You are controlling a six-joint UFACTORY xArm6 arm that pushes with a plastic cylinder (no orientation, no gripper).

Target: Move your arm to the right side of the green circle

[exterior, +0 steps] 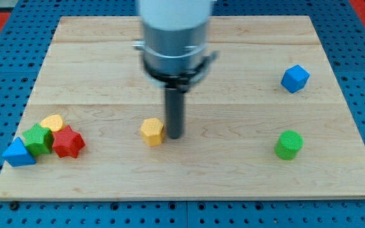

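Nearest the view's bottom edge, at far left, a blue triangle (18,154) touches a green star-shaped block (38,139), with a red star (68,142) and a yellow block (52,121) packed against them. On the wooden surface (233,183), the green circle (288,145) stands at lower right, well apart from my tip (175,136). This tool is a bare rod holding nothing, its end just beside a yellow hexagonal block (152,132), on that block's right. A blue cube (294,78) sits at upper right.
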